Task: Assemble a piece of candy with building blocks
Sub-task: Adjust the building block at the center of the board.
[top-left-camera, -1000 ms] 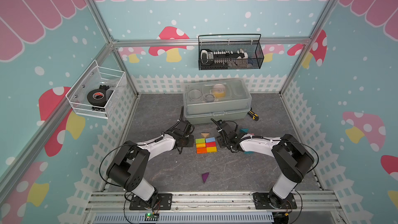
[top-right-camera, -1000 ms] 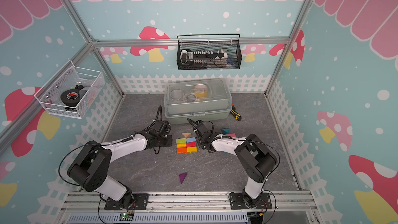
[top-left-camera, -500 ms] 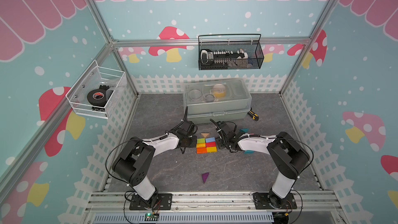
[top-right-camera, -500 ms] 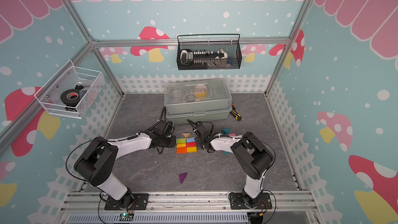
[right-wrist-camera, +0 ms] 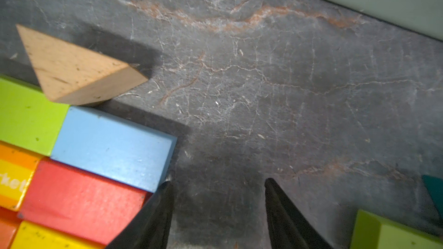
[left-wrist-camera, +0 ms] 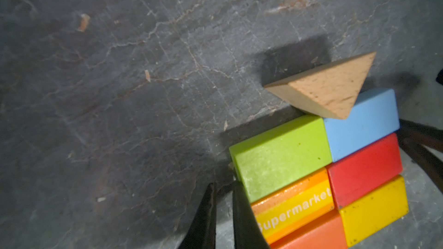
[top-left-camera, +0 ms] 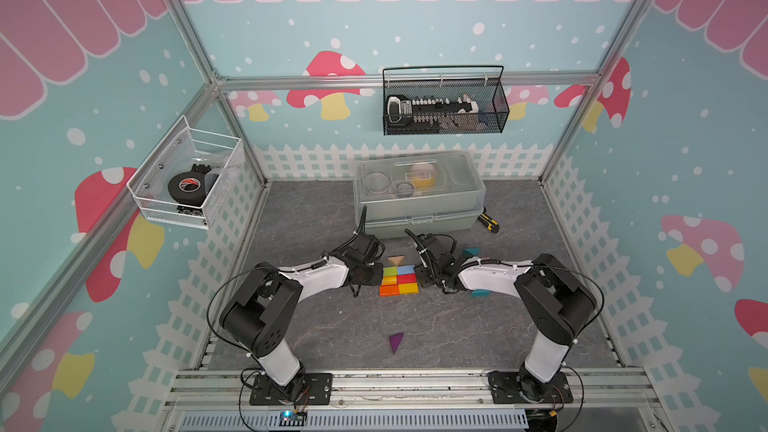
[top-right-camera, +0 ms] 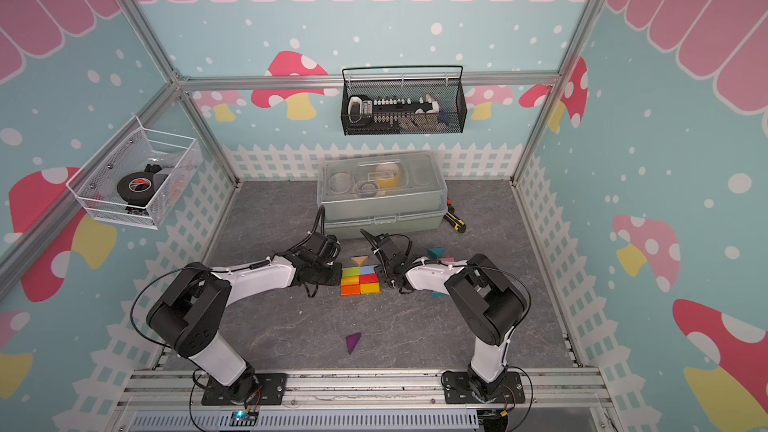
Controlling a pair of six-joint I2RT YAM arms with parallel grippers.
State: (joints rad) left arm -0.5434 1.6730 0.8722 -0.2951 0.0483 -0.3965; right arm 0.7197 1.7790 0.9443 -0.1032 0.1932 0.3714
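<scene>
On the left wall hangs a white basket (top-left-camera: 174,220) with a tape roll (top-left-camera: 185,187) in it. Below it the left arm reaches low over the grey surface (top-left-camera: 332,326). Its end effector (left-wrist-camera: 223,188) has its fingers pressed together with nothing between them. One finger (left-wrist-camera: 242,211) rests against the left side of the blocks (top-left-camera: 399,280), at the ends of the green block (left-wrist-camera: 280,156) and the one beside it.

The blocks lie flat mid-surface, packed into a two-by-three patch. Green and blue (left-wrist-camera: 359,123) are at the back, an orange one lettered "Supermarket" (left-wrist-camera: 294,207) and red (left-wrist-camera: 364,168) in the middle, and plain orange (top-left-camera: 388,290) and yellow (left-wrist-camera: 374,209) at the front. A tan prism (top-left-camera: 395,260) lies just behind, its corner at the seam where green meets blue; I cannot tell if it touches. Well apart toward the front, a purple prism (top-left-camera: 395,342) lies alone. Behind it all stands a clear lidded box (top-left-camera: 417,201).

The right end effector (right-wrist-camera: 218,182) is spread and empty. One finger (right-wrist-camera: 153,214) is against the right ends of blue and red, the other over bare surface. Further right lie a teal prism (top-left-camera: 471,251) and a pink piece (top-right-camera: 446,260). A teal block (top-left-camera: 482,293) peeks out from under the right arm. The right wrist view shows a second green block (right-wrist-camera: 393,233) near the free finger.
</scene>
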